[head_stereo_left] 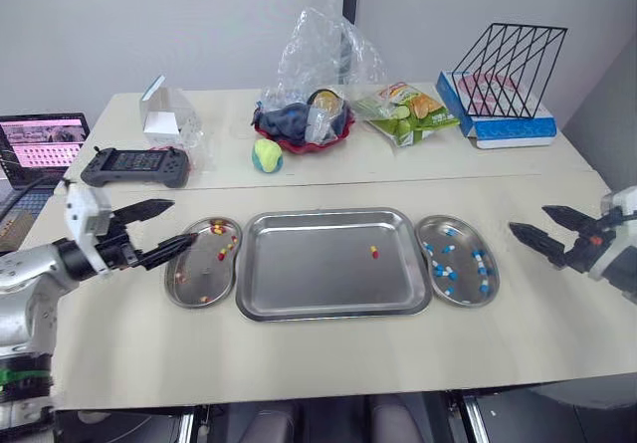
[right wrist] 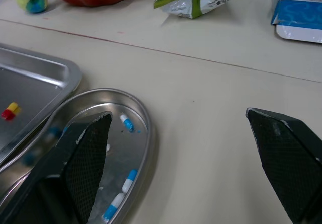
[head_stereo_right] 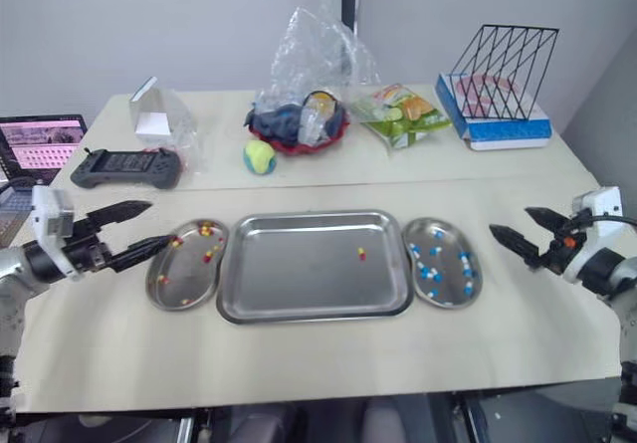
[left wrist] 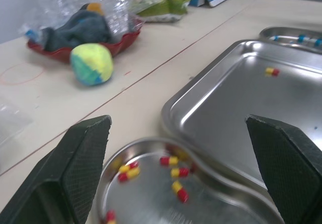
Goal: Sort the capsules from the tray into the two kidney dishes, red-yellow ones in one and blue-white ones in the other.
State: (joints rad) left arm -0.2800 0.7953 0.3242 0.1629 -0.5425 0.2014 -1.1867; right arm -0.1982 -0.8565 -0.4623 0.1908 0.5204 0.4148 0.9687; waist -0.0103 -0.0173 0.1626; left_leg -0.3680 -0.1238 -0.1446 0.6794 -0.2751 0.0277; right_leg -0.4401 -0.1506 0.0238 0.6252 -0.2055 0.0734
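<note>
Centred on the beige table (head_stereo_left: 299, 373): a steel tray (head_stereo_left: 309, 284), bare but for a lone red-yellow capsule (head_stereo_left: 374, 252) lying right of its middle. Just beside the tray's left edge, the left kidney dish (head_stereo_left: 199, 264), with several red-yellow capsules (head_stereo_left: 227, 249) scattered through it. Just beside the tray's right edge, the right kidney dish (head_stereo_left: 463, 264), with a spread of blue-white capsules (head_stereo_left: 448, 274).

At the left dish's outer side, the left gripper (head_stereo_left: 182, 222), black fingers spread wide and pointing toward the tray. Holds nothing. Reaches with one fingertip over the dish's rim; cannot tell whether it touches.

On the far side of the right dish and apart from it, the right gripper (head_stereo_left: 528, 218), fingers likewise parted, tips aimed at the dish. Holds nothing.

Beyond the table's left edge, a laptop. Along the back of the table:
- a handheld game console (head_stereo_left: 134, 167)
- a yellow-green ball (head_stereo_left: 267, 154)
- a red bowl (head_stereo_left: 304, 136) under a clear plastic bag (head_stereo_left: 323, 55)
- a green snack bag (head_stereo_left: 408, 110)
- a black wire rack (head_stereo_left: 508, 65) on a blue-and-white box (head_stereo_left: 508, 129)
</note>
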